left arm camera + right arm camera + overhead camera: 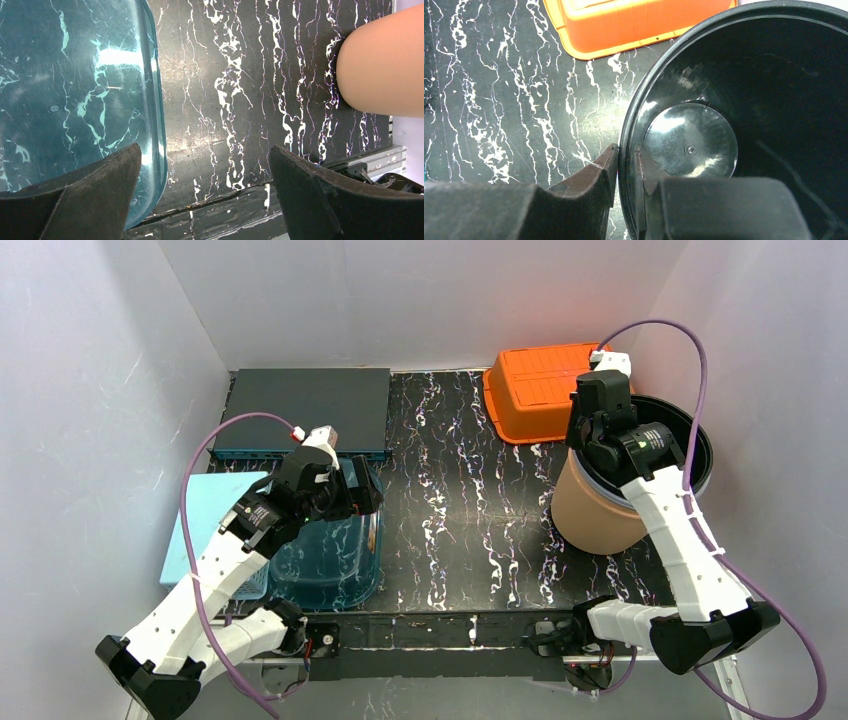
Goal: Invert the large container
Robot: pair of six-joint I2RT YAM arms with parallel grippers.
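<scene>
The large container is a tan bucket with a black inside, standing mouth up at the right of the table. My right gripper is shut on its left rim. In the right wrist view one finger of the right gripper is outside the black rim and one is inside. My left gripper is open and empty, hovering over the right edge of a clear blue tub. In the left wrist view the left gripper spans the tub's edge and bare table, and the bucket's side shows at the far right.
An orange tub lies upside down at the back, just left of the bucket, and shows in the right wrist view. A dark flat box lies at back left. A light blue tray lies at the left edge. White walls enclose the table.
</scene>
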